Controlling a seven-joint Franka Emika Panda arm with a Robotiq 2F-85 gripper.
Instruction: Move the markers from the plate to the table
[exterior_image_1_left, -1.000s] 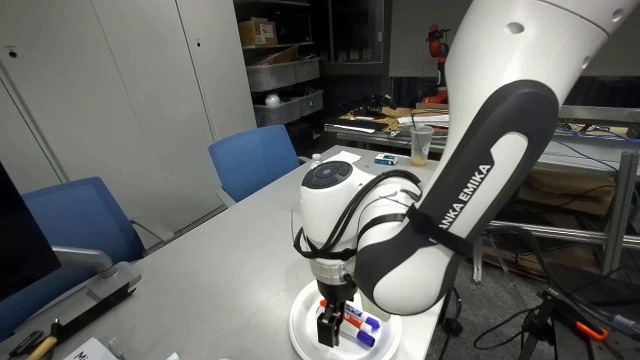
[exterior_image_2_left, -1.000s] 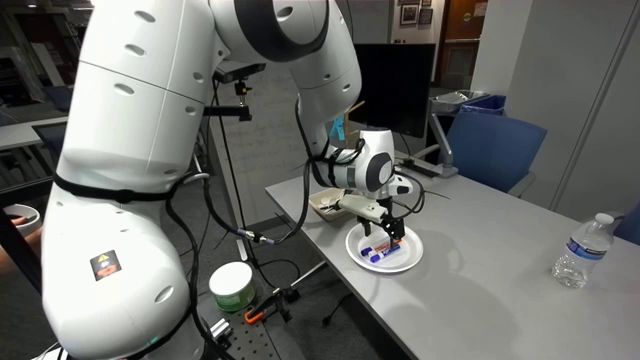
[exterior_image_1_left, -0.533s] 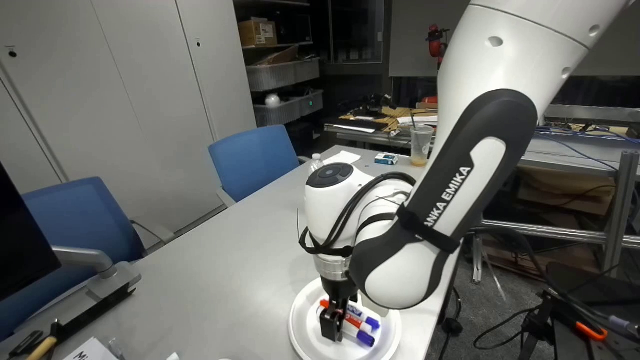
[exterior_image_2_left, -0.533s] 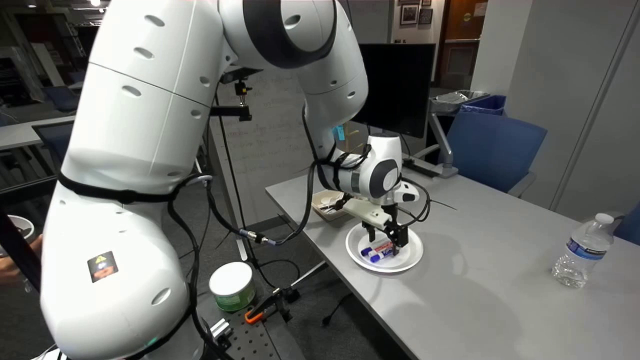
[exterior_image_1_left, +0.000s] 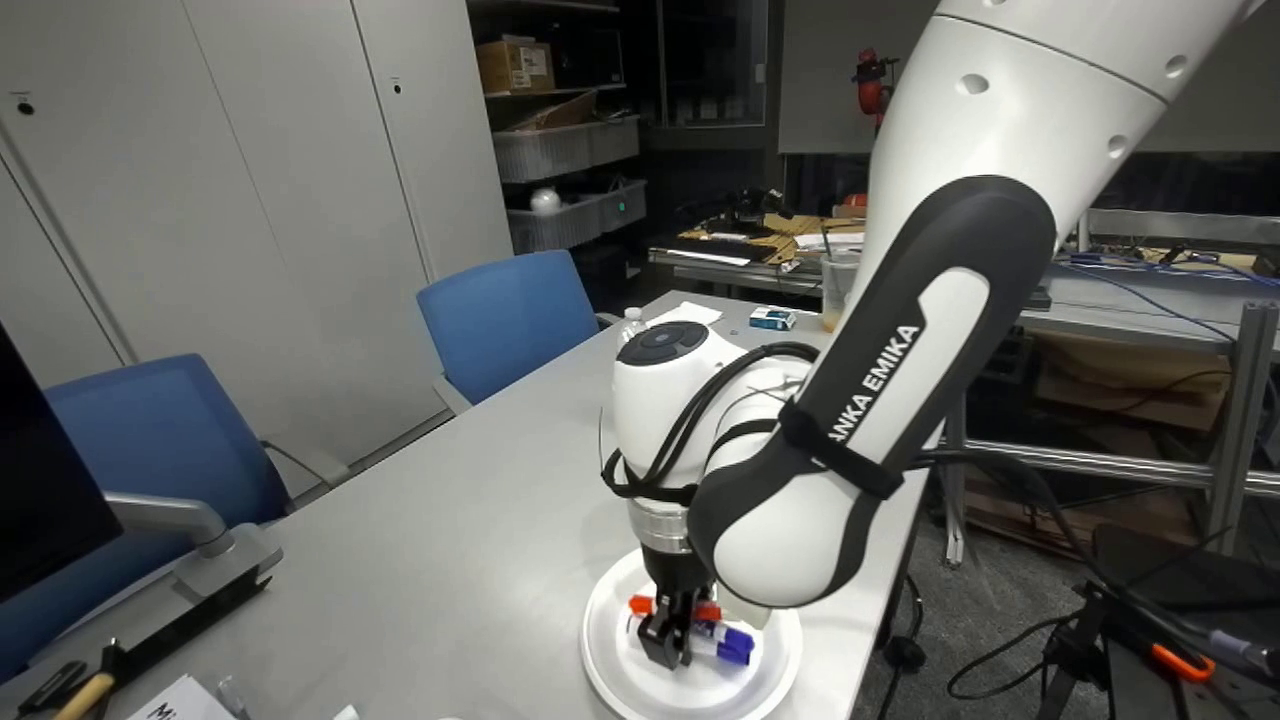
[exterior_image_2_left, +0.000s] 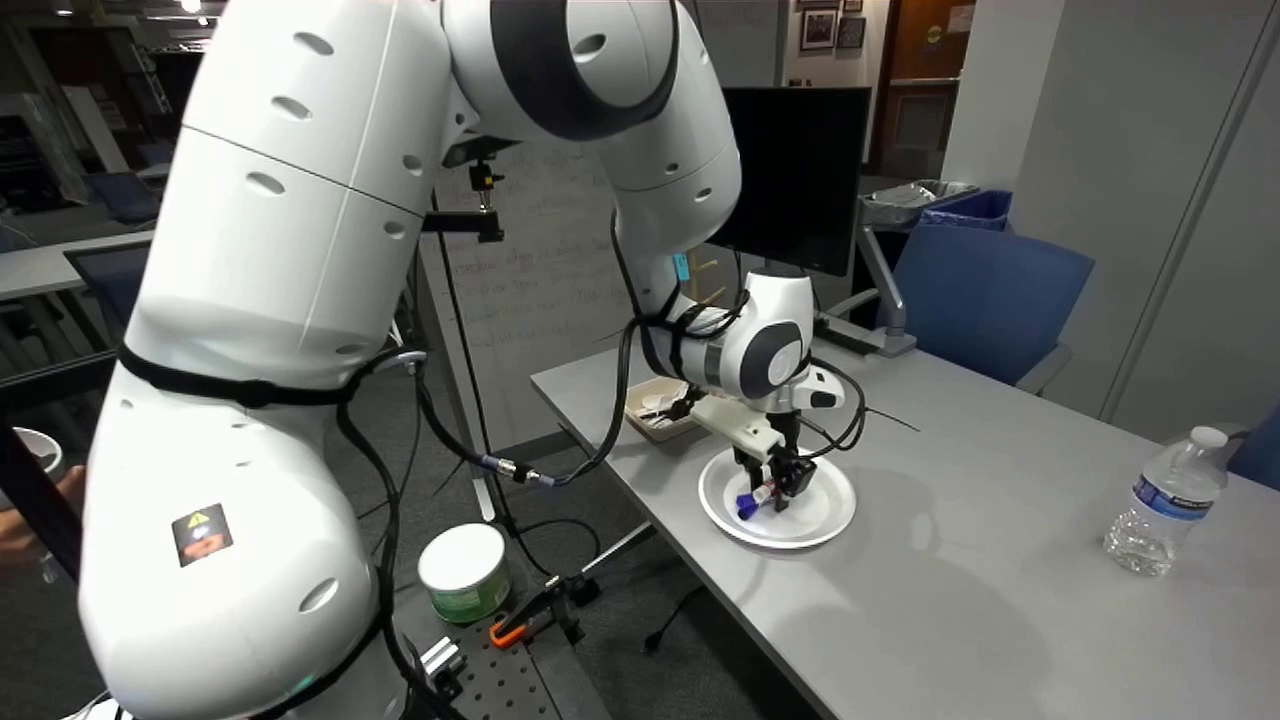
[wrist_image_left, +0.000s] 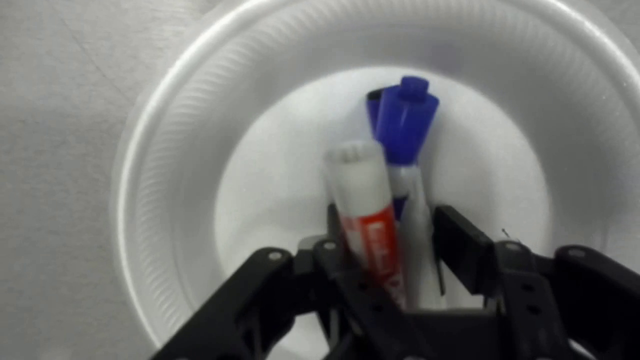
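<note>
A long light-grey counter (exterior_image_2_left: 1000, 450) stretches across the scene, and over its edge the white Franka Emika arm (exterior_image_2_left: 270, 310) arches high, forearm slanting down, wrist close to upright. Right beneath, flat on the counter, sits the round white plate (wrist_image_left: 280, 165) with its ribbed wall. And there's the hand (wrist_image_left: 387, 218), pointing down within the plate's rim, about half open and closing around the markers (wrist_image_left: 362, 185) between its two sides! The red marker (wrist_image_left: 375, 240) is uppermost in the wrist view; up against it, a blue-capped marker (wrist_image_left: 406, 140); behind that, a second blue-capped marker (wrist_image_left: 373, 112), just its cap edge peeking out. Whether any is clear of the plate's floor, I can't tell.
</note>
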